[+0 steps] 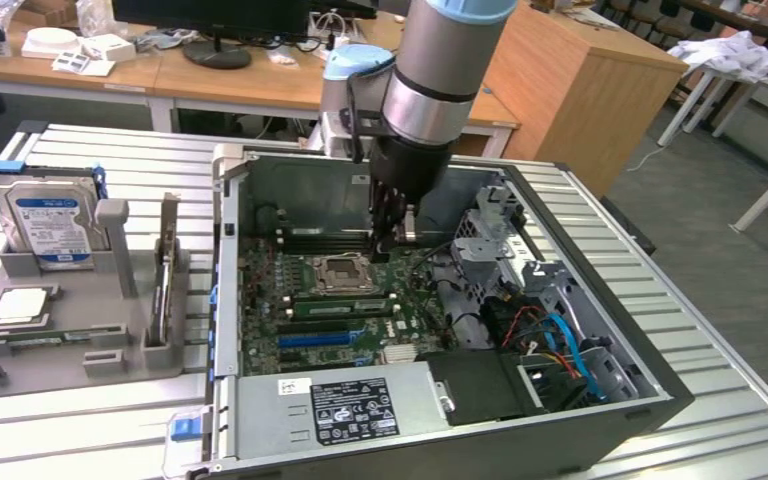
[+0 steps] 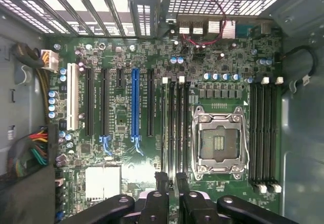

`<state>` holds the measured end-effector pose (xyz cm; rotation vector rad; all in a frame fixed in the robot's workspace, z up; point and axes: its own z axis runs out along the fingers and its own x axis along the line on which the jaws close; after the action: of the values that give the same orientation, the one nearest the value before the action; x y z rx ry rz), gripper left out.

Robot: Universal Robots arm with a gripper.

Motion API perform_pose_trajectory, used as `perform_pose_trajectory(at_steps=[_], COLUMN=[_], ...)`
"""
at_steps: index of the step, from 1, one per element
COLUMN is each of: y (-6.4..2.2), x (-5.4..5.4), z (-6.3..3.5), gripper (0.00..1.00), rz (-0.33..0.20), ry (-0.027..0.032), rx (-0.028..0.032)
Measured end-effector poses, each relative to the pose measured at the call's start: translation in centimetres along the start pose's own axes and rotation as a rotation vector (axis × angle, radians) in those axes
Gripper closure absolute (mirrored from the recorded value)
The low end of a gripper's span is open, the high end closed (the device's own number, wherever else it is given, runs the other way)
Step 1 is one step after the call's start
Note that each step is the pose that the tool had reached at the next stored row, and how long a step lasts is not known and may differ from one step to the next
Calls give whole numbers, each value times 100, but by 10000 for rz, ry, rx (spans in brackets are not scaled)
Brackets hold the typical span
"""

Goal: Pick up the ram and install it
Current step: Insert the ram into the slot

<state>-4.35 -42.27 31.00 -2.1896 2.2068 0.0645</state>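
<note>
Slatted table (image 1: pixel 91 160) — case (image 1: pixel 304 190): motherboard (image 1: pixel 297 330), gripper (image 1: pixel 394 240) inside

Nothing reads clearly to me. The black rectangular sticker (image 1: pixel 353 410) on the grey metal power-supply box (image 1: pixel 267 420), well apart from my gripper (image 1: pixel 392 240), carries white print (too fine to read). The same goes for the blue-and-white label (image 1: pixel 48 225) on the silver hard drive (image 1: pixel 35 190) and the white lettering on the green motherboard (image 2: pixel 121 118) beneath my gripper.

One motherboard (image 2: pixel 121 118) lies beneath the gripper (image 2: pixel 171 179), carrying one CPU socket (image 2: pixel 218 140), two banks of memory slots (image 2: pixel 266 133), one blue slot (image 2: pixel 135 102) and one white slot (image 2: pixel 72 102). Well apart from the gripper sit one hard drive (image 1: pixel 48 225) and one CPU chip (image 1: pixel 21 305).
</note>
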Motion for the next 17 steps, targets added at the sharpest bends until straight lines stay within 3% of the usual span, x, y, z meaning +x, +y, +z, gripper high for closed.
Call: perform_pose_trajectory(at_steps=[8, 17], y=[-2, -2], x=[-2, -7], z=[-44, -123], gripper=[80, 80], rz=[0, 6], ry=[0, 1], rx=[-23, -114])
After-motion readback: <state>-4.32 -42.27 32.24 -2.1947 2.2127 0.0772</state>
